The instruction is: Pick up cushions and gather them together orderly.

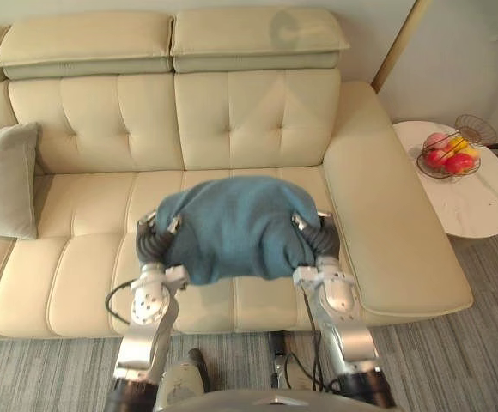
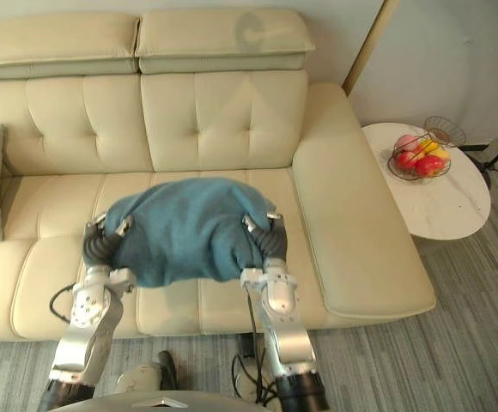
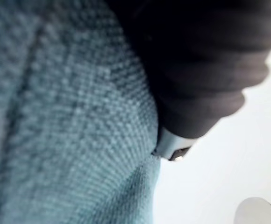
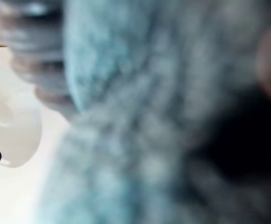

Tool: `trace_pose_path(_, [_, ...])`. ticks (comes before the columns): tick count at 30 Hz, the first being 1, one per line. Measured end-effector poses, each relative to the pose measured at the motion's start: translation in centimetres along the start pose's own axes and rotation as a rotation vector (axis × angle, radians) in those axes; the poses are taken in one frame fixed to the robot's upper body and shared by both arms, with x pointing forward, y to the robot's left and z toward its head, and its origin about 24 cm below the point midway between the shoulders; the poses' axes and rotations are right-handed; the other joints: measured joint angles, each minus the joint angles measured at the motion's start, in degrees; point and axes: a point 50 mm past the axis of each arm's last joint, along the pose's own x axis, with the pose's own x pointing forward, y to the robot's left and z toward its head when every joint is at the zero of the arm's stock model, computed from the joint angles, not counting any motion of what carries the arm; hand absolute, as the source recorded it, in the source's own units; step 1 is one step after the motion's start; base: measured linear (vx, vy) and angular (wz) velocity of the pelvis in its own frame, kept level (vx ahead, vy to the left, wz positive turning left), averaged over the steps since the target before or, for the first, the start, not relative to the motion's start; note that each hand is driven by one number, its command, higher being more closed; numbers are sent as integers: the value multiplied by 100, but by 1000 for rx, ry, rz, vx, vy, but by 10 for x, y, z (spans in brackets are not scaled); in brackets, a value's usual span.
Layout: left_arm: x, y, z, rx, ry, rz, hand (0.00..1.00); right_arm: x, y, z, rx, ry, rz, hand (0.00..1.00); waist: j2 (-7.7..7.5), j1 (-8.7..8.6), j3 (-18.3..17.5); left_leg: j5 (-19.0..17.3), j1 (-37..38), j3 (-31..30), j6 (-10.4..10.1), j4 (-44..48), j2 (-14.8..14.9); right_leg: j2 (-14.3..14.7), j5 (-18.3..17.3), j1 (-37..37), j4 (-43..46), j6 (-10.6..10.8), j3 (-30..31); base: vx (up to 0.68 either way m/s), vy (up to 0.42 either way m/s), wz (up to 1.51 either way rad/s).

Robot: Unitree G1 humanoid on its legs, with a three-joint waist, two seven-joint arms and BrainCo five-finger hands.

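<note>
**Hands flanking a blue cushion**

Left hand (image 1: pixel 152 241) and right hand (image 1: pixel 323 239) are raised level, forearms roughly parallel, dark ribbed covers set against opposite sides of the blue cushion (image 1: pixel 232 227), which bulges rounded and soft between them over the seat of the sofa (image 1: pixel 249 112). Both hands' grip is hidden in the cloth; spread or curled cannot be told. Close up, the cover is a coarse knit weave. The sofa is smooth, tufted cream leather. Well outside the left hand, a grey cushion (image 1: pixel 4 180) leans on the backrest, cut off at the edge. Beyond the right hand stands a round white side table (image 1: pixel 476 206) with a wire bowl of fruit (image 1: pixel 448 159).
</note>
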Motion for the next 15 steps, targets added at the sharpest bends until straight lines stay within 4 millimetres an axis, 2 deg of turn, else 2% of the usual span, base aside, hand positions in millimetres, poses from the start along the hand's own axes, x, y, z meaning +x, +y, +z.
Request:
trace_pose_path(1, [10,-6,9,1,-39,-4,100,9,6,10,-3,-48,5,100,9,2,6,25,-195,-50,10,53,0,2,26,-154,29,3,-39,-153,-59,22])
trace_pose_path(4, [41,-27,49,-12,-197,10,100,39,24,57,-14,-261,-32,100,58,15,235,151,-748,-207,46,126,-29,-15,54,-653,214,-37,-151,-187,-66,26])
trace_pose_path(6, [59,-47,89,-46,-331,12,100,56,34,98,-17,-435,-76,100,82,18,291,311,-1184,-358,29,82,-111,-83,54,-1075,347,-43,-283,-164,-51,37])
trace_pose_path(7, [64,-52,102,-56,-374,11,100,60,37,111,-4,-483,-86,100,77,17,313,378,-1289,-389,42,84,-134,-97,57,-1193,392,-46,-311,-108,-47,36])
trace_pose_path(10, [79,-74,159,-91,-553,7,100,75,48,161,19,-672,-168,100,89,-11,427,767,-1574,-549,63,-313,-294,-183,100,-1556,413,-77,-438,-67,-37,37])
trace_pose_path(11, [82,-81,181,-105,-620,3,100,79,51,180,38,-733,-191,100,86,6,430,888,-1723,-568,54,-453,-324,-196,138,-1738,402,-98,-455,-50,-37,29])
trace_pose_path(12, [82,-86,212,-122,-718,1,100,80,55,204,52,-817,-218,100,81,29,435,1053,-1937,-587,50,-611,-330,-202,232,-1979,334,-105,-465,-39,-36,18])
trace_pose_path(13, [81,-89,226,-130,-765,-4,100,80,56,214,60,-853,-227,100,84,28,451,1137,-2017,-604,43,-705,-337,-214,336,-2044,246,-88,-490,-19,-27,18])
trace_pose_path(14, [79,-93,248,-142,-832,-10,100,81,58,230,63,-902,-242,100,98,15,571,1227,-2073,-656,38,-806,-336,-222,443,-2051,104,-111,-573,-6,-12,16])
trace_pose_path(15, [79,-95,259,-147,-863,-14,100,83,58,238,63,-925,-253,100,103,0,627,1270,-2109,-684,22,-849,-332,-210,479,-2056,40,-134,-601,-24,-31,22])
